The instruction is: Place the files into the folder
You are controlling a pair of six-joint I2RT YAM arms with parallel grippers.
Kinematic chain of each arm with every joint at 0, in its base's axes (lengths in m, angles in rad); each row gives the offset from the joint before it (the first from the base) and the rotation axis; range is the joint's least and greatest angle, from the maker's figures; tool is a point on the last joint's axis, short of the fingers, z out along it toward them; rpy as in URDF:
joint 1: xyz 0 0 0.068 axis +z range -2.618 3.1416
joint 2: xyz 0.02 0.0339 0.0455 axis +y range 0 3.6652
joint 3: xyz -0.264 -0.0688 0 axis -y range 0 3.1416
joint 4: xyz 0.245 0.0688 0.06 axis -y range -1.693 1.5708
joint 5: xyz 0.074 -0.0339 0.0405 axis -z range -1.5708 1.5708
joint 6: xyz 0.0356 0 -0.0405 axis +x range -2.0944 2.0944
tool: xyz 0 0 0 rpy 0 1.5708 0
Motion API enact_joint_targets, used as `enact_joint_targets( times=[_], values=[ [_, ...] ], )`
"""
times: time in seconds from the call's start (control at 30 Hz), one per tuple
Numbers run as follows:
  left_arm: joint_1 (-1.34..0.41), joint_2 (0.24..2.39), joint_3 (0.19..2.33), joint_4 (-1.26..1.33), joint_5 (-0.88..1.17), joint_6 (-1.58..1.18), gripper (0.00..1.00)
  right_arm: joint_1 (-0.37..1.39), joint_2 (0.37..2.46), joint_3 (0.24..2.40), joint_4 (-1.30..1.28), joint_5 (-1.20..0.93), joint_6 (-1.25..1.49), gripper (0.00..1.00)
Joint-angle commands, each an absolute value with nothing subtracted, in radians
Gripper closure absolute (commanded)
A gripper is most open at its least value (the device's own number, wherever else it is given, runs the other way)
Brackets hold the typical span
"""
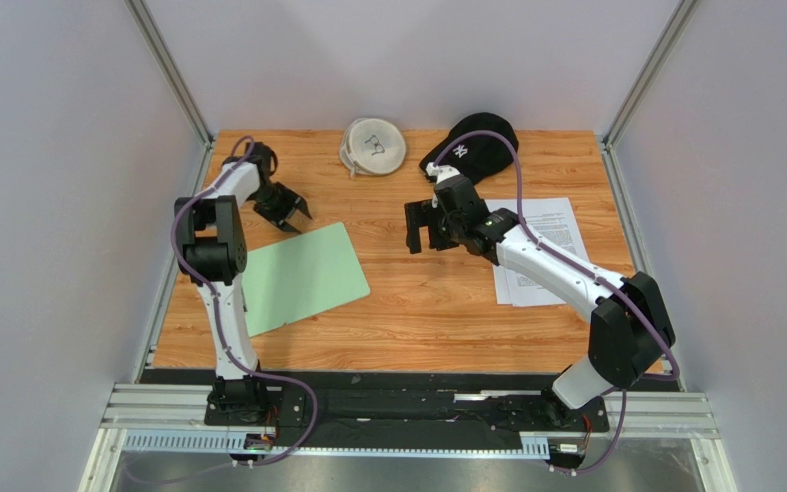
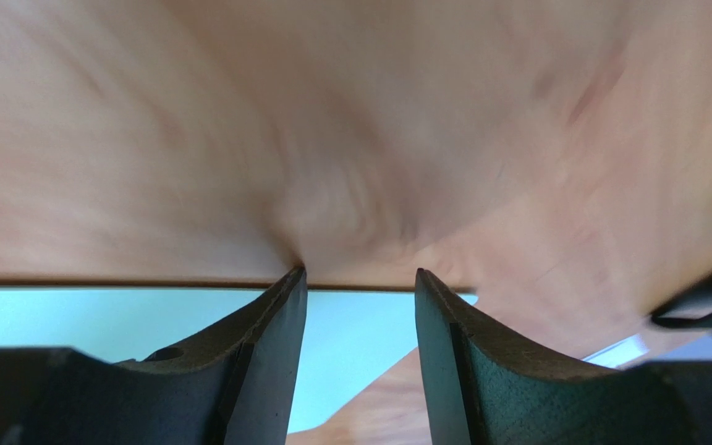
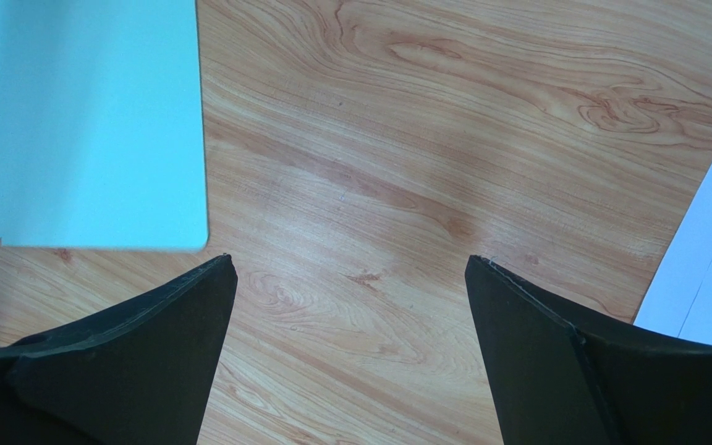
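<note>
Folder: a flat pale mint-green rectangular board [image 1: 300,277] lies near-left on the wooden table [image 1: 428,308].
Files: white printed paper sheets [image 1: 557,231] lie flat at the right, well apart from the folder.
Right gripper [image 3: 350,269]: spread wide, empty, over bare wood between folder and files.
Left gripper [image 2: 360,278]: partly spread, nothing between its fingers, at the folder's far edge.
Far edge: 1 white cap [image 1: 374,146], 1 black cap [image 1: 475,144].
</note>
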State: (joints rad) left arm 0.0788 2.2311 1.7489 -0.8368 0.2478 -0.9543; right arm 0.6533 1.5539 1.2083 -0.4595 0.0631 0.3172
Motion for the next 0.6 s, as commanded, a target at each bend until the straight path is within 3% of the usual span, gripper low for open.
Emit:
enact_joint_targets(
  times=[0.0, 0.1, 0.3, 0.43, 0.57],
  values=[
    [-0.035, 2.082, 1.568, -0.847, 0.233, -0.887, 0.44, 0.65, 1.526, 1.198, -0.44, 0.058, 0.33, 0.0],
    [-0.123, 2.007, 1.532, -0.839, 0.256, -0.812, 0.44, 0.65, 1.571, 1.204, -0.404, -0.027, 0.345, 0.0],
    [-0.13, 1.672, 1.362, -0.81, 0.03, -0.704, 0.36, 0.681, 1.704, 1.226, -0.302, -0.221, 0.442, 0.01],
    [0.021, 1.537, 1.286, -0.837, -0.11, -0.62, 0.32, 0.75, 1.793, 1.287, -0.281, -0.27, 0.431, 0.01],
    [0.196, 1.607, 1.315, -1.022, -0.139, -0.525, 0.32, 0.851, 1.897, 1.379, -0.249, -0.278, 0.465, 0.01]
  ],
)
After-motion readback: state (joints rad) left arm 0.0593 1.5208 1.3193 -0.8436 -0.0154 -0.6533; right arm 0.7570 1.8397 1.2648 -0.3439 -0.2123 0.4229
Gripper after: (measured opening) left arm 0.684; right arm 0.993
